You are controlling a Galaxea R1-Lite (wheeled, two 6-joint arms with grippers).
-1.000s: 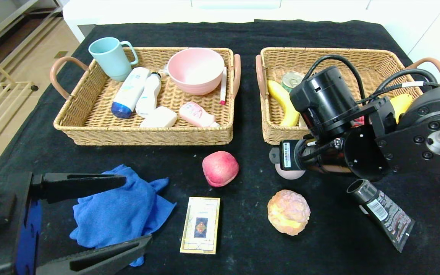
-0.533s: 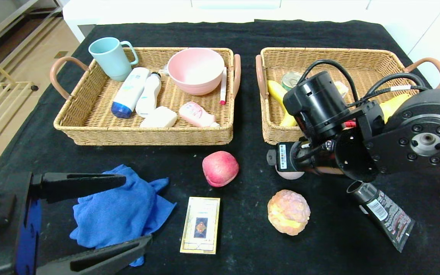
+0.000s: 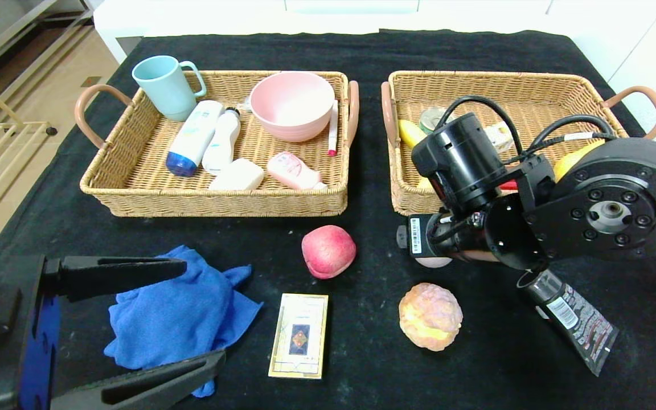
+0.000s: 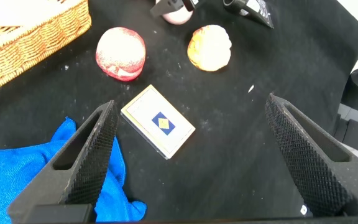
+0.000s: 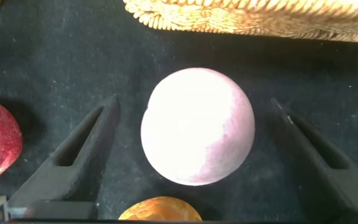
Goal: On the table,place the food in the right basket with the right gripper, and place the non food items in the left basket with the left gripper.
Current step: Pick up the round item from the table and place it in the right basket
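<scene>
We have the right gripper (image 5: 191,149) low over the black table (image 3: 362,364), just in front of the right basket (image 3: 413,199), and its fingers (image 5: 79,155) stand wide apart with the pale pink ball (image 5: 197,134) sitting squarely between them, a gap on each side, neither pad touching. From the head view we barely see that ball (image 3: 433,262): only a sliver peeks out beneath the right arm's wrist, and the arm also covers much of the right basket's contents, so we can make out a bit of banana (image 3: 410,132) and a can top (image 3: 431,118) and little else. Near the ball lie the red peach (image 3: 328,251) to its left and the bumpy orange bun (image 3: 430,316) nearer to us. Our left gripper (image 4: 191,162) hangs spread open at the near left, over the blue cloth (image 3: 177,316) and the card box (image 3: 299,335), holding nothing.
</scene>
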